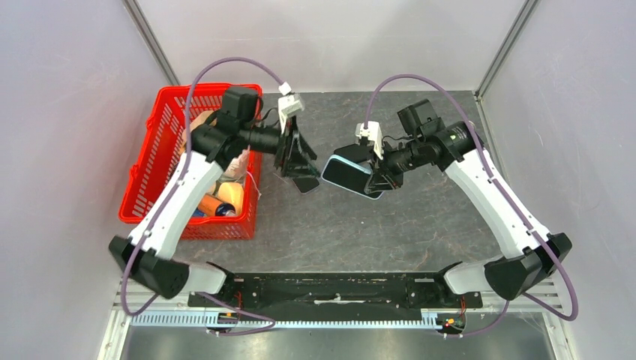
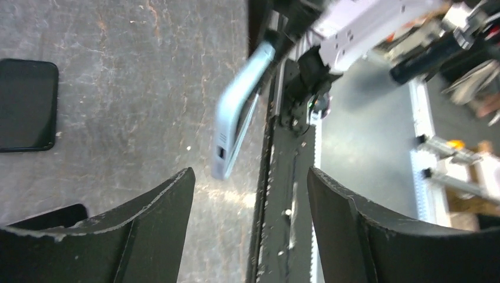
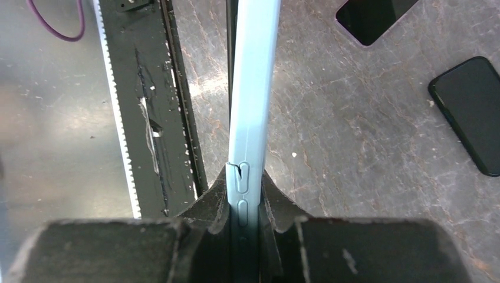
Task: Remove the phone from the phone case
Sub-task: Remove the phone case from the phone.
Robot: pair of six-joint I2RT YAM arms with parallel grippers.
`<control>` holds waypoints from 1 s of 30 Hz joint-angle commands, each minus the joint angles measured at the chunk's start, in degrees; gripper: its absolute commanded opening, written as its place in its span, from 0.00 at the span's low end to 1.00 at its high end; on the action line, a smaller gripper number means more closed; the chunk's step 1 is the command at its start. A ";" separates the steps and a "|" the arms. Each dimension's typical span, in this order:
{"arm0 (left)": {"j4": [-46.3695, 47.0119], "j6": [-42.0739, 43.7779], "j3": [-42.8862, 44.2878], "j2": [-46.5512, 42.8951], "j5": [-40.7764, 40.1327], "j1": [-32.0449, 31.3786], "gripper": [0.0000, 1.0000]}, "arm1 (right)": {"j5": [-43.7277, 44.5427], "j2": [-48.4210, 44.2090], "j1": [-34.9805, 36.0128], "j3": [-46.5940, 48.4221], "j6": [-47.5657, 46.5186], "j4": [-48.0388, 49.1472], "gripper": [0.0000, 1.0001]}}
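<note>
My right gripper (image 1: 375, 178) is shut on the light blue phone case (image 1: 347, 174) and holds it above the table, edge-on in the right wrist view (image 3: 252, 88). The case's face looks dark; I cannot tell whether anything sits inside it. A black phone (image 1: 306, 183) lies flat on the table just under my left gripper (image 1: 298, 171), which stands open with nothing between its fingers (image 2: 159, 212). In the left wrist view the case (image 2: 239, 112) hangs ahead of the open jaws, and the phone (image 2: 26, 106) lies at the far left.
A red basket (image 1: 161, 127) with a bottle (image 1: 225, 196) and other items stands at the left, beside the left arm. In the right wrist view, a second dark flat slab (image 3: 374, 17) lies near the phone (image 3: 471, 115). The black base rail (image 1: 337, 289) runs along the near edge.
</note>
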 commanded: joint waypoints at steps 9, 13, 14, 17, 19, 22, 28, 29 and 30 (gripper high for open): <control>-0.51 22.55 -14.68 -11.26 -5.66 -2.08 0.81 | -17.02 4.40 -1.61 6.71 -1.40 -6.42 0.00; 3.05 21.39 -15.71 -10.10 -5.03 -3.26 0.82 | -19.04 5.12 -1.61 7.10 -1.75 -7.54 0.00; 4.15 20.46 -16.06 -9.93 -4.31 -3.45 0.82 | -19.04 5.20 -1.60 7.02 -1.75 -7.55 0.00; 8.15 17.55 -17.71 -10.32 -3.15 -4.46 0.79 | -19.15 5.55 -1.64 6.80 -1.82 -7.48 0.00; 10.98 15.58 -19.28 -11.10 -2.75 -4.73 0.76 | -19.24 5.81 -1.58 6.70 -1.93 -7.45 0.00; 14.53 13.72 -21.34 -12.26 -2.30 -5.01 0.71 | -19.36 6.20 -1.58 6.74 -1.98 -7.45 0.00; 19.16 12.34 -24.79 -12.95 -1.41 -5.45 0.58 | -20.08 7.05 -1.61 6.44 -2.53 -7.44 0.00; 19.97 12.08 -25.23 -12.94 -1.19 -5.45 0.57 | -20.22 7.25 -1.60 6.39 -2.53 -7.40 0.00; 20.77 11.75 -25.55 -12.93 -0.91 -5.52 0.55 | -20.36 7.44 -1.62 6.29 -2.61 -7.39 0.00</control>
